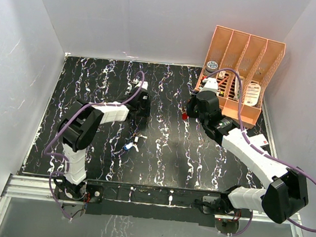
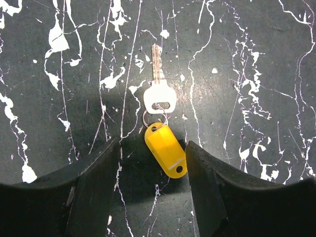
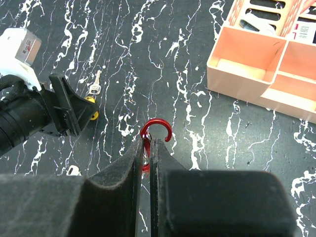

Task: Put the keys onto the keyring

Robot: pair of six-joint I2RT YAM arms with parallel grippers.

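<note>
Left pincer (image 2: 153,148): released, jaws apart astride the yellow tag (image 2: 166,153).
Key (image 2: 159,91): flat on the desk (image 1: 165,153), left of centre toward the far edge. Long axis runs straight ahead, blade pointing away, tag nearest.
Right pincer (image 3: 147,145): clenched on the keyring (image 3: 158,122), right of centre, farther from this key.

Left gripper (image 2: 153,145) is low over the tabletop (image 2: 256,59), fingers (image 2: 94,187) straddling the yellow-tagged key (image 2: 165,149). There's a small gap on the left of the tag, and the right finger is almost on it. Bare tabletop beyond the key tip. Right gripper (image 3: 149,143) is near, with an open lane between the two. File organizer (image 1: 241,76) blocks the far right corner, just behind the right gripper. Loose keys (image 1: 134,143) lie mid-table near the left arm. Walls (image 1: 34,54) box in three sides.
</note>
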